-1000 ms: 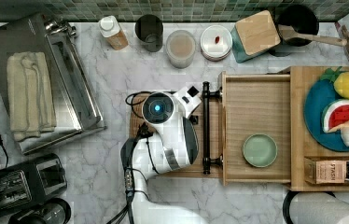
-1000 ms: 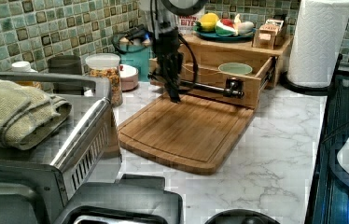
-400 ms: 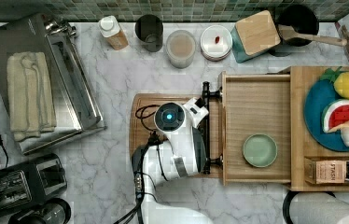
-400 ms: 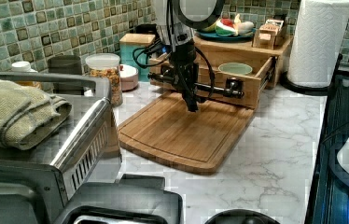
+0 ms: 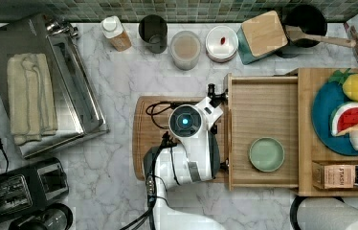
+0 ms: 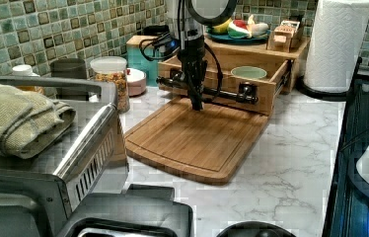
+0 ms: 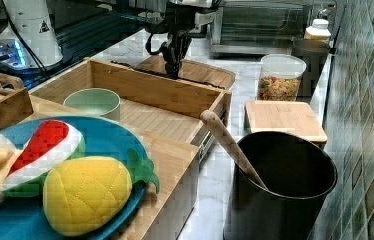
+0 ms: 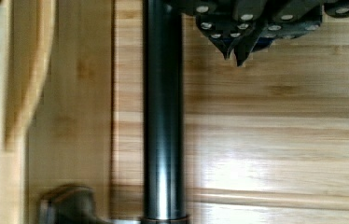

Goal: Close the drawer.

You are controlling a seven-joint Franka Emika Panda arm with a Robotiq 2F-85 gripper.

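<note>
Since a second ago your arm has been swinging toward the drawer [image 5: 263,120]: the gripper [image 6: 197,101] was over the middle of the cutting board [image 6: 197,140] and is now sitting right at the drawer's black bar handle [image 6: 207,89]. The drawer itself is not moving between frames; it is sitting pulled out, same spot.

Gripper state: in the wrist view the fingertips [image 8: 238,51] are pinching together to a point, nothing between them. They are hanging beside the handle [image 8: 163,116], on the cutting-board side of it, not wrapping it. I cannot tell whether they are touching the bar.

Drawer position: it is sticking out of the wooden shelf unit [image 5: 306,143], overhanging the near edge of the cutting board. Its open front, with the handle, is facing the cutting board and your arm; its back end is running under the shelf top that is carrying the blue fruit plate [image 5: 325,105]. The handle bar is running along the drawer's front face, across the pull-out direction. The drawer's long axis is lying parallel to that bar.

A green bowl [image 5: 266,154] is sitting inside the drawer, in the corner toward the paper towel roll [image 6: 338,44], away from the tiled wall.
</note>
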